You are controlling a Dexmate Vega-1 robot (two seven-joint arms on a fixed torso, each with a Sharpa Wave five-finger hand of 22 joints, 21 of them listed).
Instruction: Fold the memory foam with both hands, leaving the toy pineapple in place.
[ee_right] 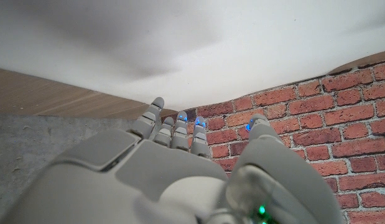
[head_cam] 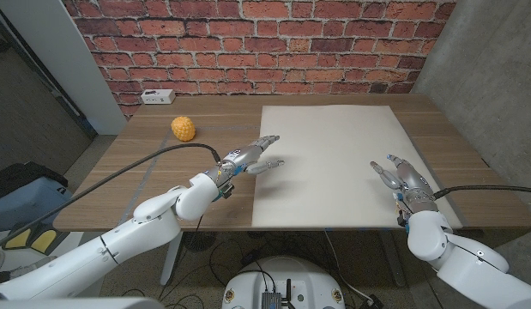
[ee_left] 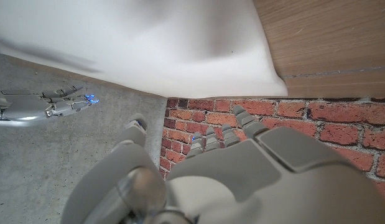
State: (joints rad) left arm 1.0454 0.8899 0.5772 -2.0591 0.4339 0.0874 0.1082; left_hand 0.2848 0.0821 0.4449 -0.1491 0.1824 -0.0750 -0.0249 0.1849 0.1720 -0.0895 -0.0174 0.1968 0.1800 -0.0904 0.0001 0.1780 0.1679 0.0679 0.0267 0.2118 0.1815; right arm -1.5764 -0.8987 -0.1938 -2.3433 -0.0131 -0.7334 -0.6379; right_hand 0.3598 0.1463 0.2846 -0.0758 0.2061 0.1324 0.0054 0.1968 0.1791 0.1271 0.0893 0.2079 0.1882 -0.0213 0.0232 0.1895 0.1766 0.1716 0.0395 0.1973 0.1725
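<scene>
- My left hand (head_cam: 250,158) hangs over the left edge of the memory foam (head_cam: 334,163), fingers stretched out and apart, holding nothing; the fingertips do not touch the foam.
- My right hand (head_cam: 401,182) is over the foam's right edge, near its front corner, fingers spread and reaching up, also holding nothing.
- The foam lies flat and unfolded, a pale sheet covering the right part of the wooden table (head_cam: 153,172).
- The toy pineapple (head_cam: 184,129) sits on bare wood well to the left of the foam, toward the back of the table, apart from both hands.
- The head view alone gives the pineapple and a small white box (head_cam: 158,96) at the table's back edge, left of the foam; marks on it are too small to read.
- My left wrist view adds one foam corner (ee_left: 276,87) against the wood, and my other hand (ee_left: 46,104) beyond the foam with a blue light at a fingertip.
- My right wrist view shows blue lights at my fingertips (ee_right: 180,124) against the brick wall (ee_right: 304,112).
</scene>
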